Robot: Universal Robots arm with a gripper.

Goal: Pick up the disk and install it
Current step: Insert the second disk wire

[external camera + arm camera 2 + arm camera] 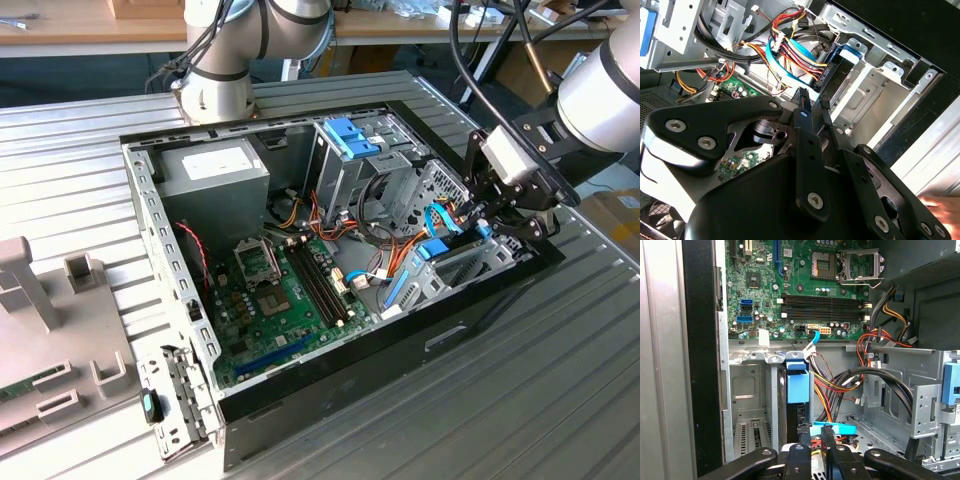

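Your gripper (492,222) is hovering at the open computer case's (300,395) edge on the exterior view's right, directly over the disk (437,250), which is sitting upright in its bay with the blue end tab facing up. In the first wrist view the disk (797,385) is standing in the grey metal bay (752,405) beside the green motherboard (800,285), its blue tab just ahead of the black fingers (797,460). You are seeing fingers drawn close together with nothing visibly clamped between them, though they are not fully closed.
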